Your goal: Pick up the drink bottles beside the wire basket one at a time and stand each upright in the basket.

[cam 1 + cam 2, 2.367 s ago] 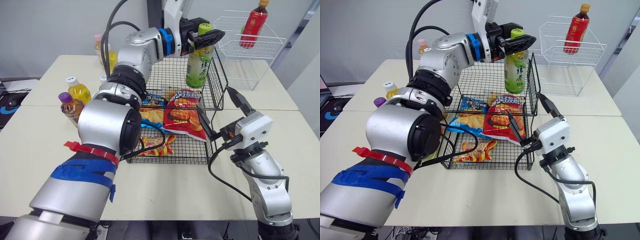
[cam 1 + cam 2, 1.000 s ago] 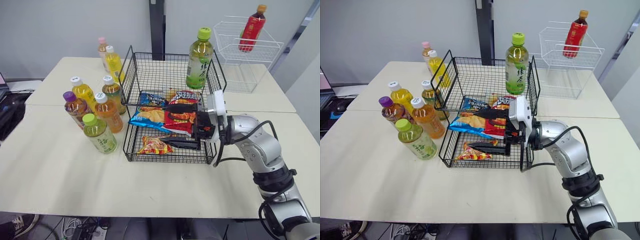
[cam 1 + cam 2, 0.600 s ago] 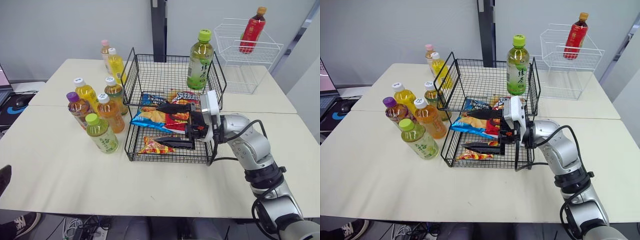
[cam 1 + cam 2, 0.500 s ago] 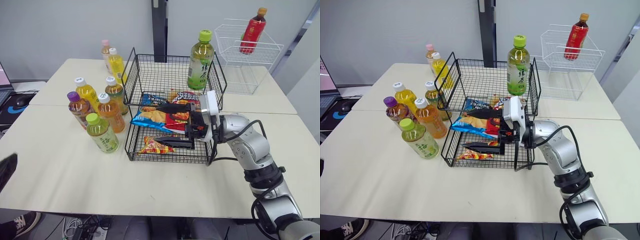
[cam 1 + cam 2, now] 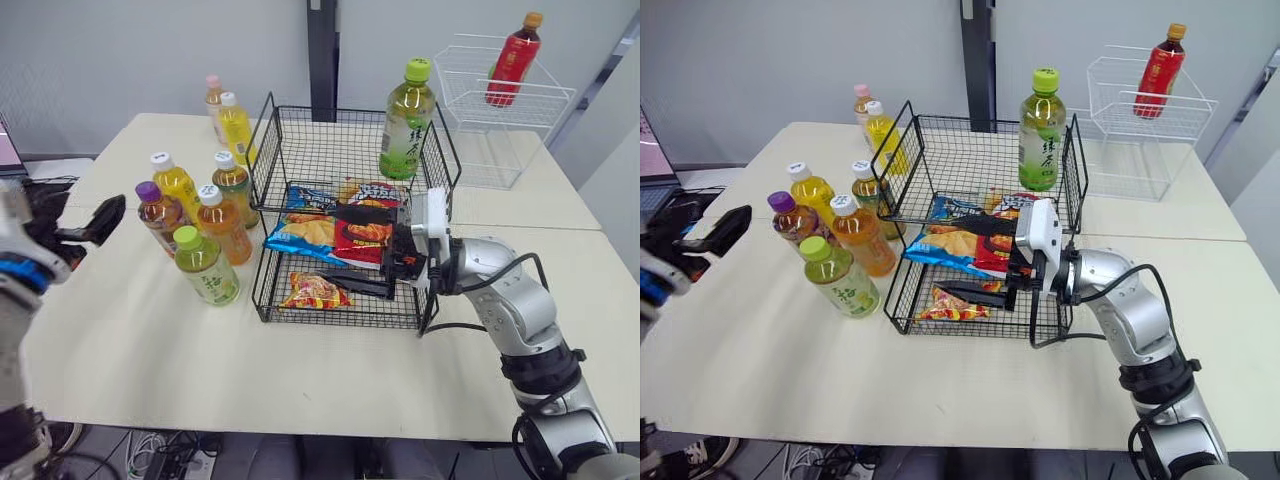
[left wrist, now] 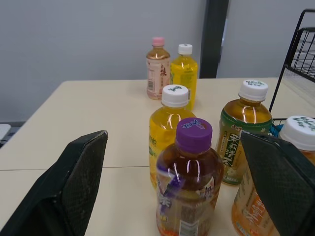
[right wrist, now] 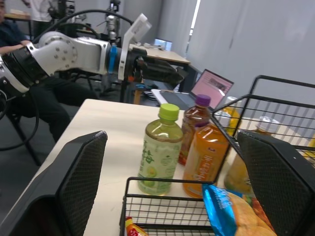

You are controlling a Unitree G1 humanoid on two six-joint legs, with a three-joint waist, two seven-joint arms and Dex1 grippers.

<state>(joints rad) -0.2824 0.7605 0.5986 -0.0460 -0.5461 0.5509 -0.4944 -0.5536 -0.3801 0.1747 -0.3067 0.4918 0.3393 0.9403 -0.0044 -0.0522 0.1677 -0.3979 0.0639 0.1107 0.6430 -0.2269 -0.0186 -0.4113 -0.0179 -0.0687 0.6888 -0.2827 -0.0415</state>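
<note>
**Left hand lined up on the bottles, one bottle standing in the basket**

Closest to me, my left hand (image 5: 712, 222) hangs over the counter (image 5: 150, 340), at 9 o'clock from the bottle group. Its two fingers are spread wide and hold nothing. I think they are that wide so a fat bottle can fit between them. In the left wrist view the purple-cap bottle (image 6: 189, 187) sits right in the gap, so I guess it comes next.

My right hand (image 5: 336, 243) is at the 3 o'clock side of the wire basket (image 5: 330, 150). It is wide open and empty too, and it points across the snack bags (image 5: 300, 232). I cannot tell if its fingers are inside the wire or just in front of it. I think it waits there to keep out of the left arm's way.

Five bottles stand packed close together just beside the basket, at its 9 o'clock. The light-green-cap bottle (image 5: 205, 268) is nearest. Behind it come the orange bottle (image 5: 222, 222), the purple-cap one, the yellow bottle (image 5: 175, 183) and the green-label bottle (image 5: 233, 180). All are upright with caps on, and the clear plastic shows the drink inside. Packed like that, a bump could tip a neighbour.

Farther off, at the basket's 11 o'clock, stand a second yellow bottle (image 5: 235, 125) and a pink-cap bottle (image 5: 213, 97).

On the basket's top shelf, in the 1 o'clock corner, the green tea bottle (image 5: 407, 120) stands upright. Past it, a red bottle (image 5: 510, 60) stands in a white basket (image 5: 480, 150).
</note>
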